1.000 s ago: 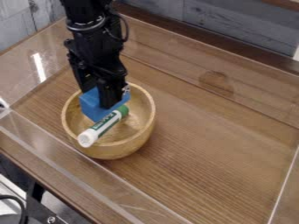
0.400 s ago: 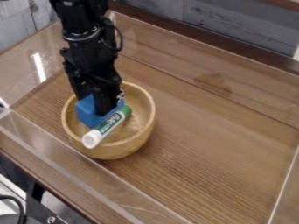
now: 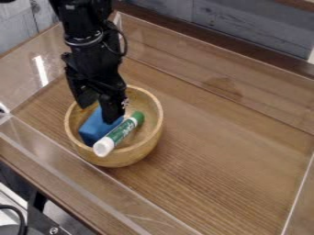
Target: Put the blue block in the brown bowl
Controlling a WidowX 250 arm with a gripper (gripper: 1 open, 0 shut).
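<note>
The brown bowl (image 3: pixel 143 146) sits on the wooden table at centre left. Inside it lies the blue block (image 3: pixel 95 125), low on the left side of the bowl's floor. A white-and-green tube (image 3: pixel 117 134) leans across the bowl beside the block. My black gripper (image 3: pixel 98 105) points straight down over the bowl's left half, just above the block. Its fingers (image 3: pixel 114 103) stand spread apart and open, with nothing between them. The block rests free of the fingers.
A clear plastic wall (image 3: pixel 185 207) rims the wooden table (image 3: pixel 233 119) on all sides. A grey plank wall (image 3: pixel 245 23) stands behind. The black arm (image 3: pixel 84 32) rises from the gripper toward the upper left.
The gripper has opened and let go of the blue block, which has dropped onto the bowl's floor. The tube has shifted slightly to the right.
</note>
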